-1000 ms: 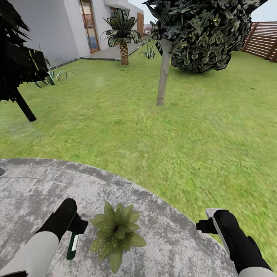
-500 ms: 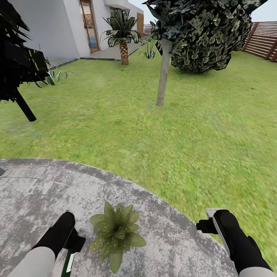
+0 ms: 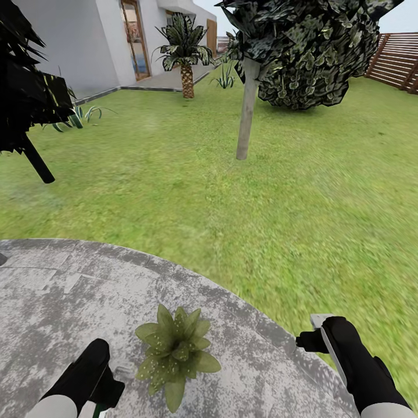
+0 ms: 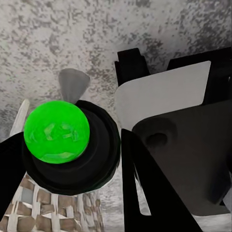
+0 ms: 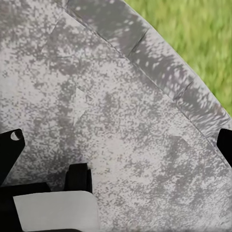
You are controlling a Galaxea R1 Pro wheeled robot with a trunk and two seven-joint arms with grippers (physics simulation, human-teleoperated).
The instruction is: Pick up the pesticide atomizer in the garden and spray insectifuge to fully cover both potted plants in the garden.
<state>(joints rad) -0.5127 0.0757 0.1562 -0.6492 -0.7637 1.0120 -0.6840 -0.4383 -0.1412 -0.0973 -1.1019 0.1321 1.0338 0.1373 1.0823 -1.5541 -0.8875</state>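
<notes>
The pick-up part looks done to me. In the left wrist view the pesticide atomizer (image 4: pixel 55 130) sits between the two black fingers of the left jaws (image 3: pixel 110 380). I see it end-on, as a bright green round part inside a black ring. The jaws seem clamped on it from both sides, so I judge that it is held and not lying on the ground.

The spraying is what remains. One potted plant (image 3: pixel 174 351) stands on the grey stone patio (image 3: pixel 58 290), just beside the left jaws and toward the middle of the head view. From its leaves I cannot tell if any insectifuge has covered it. I think at least one plant is left to do, maybe both.

The bottle hangs low over the patio near this plant, not above the rosette. Which way the nozzle points I cannot tell.

The right jaws (image 3: pixel 305 341) are wide apart and empty, over the patio edge near the lawn (image 3: pixel 261 203).
</notes>
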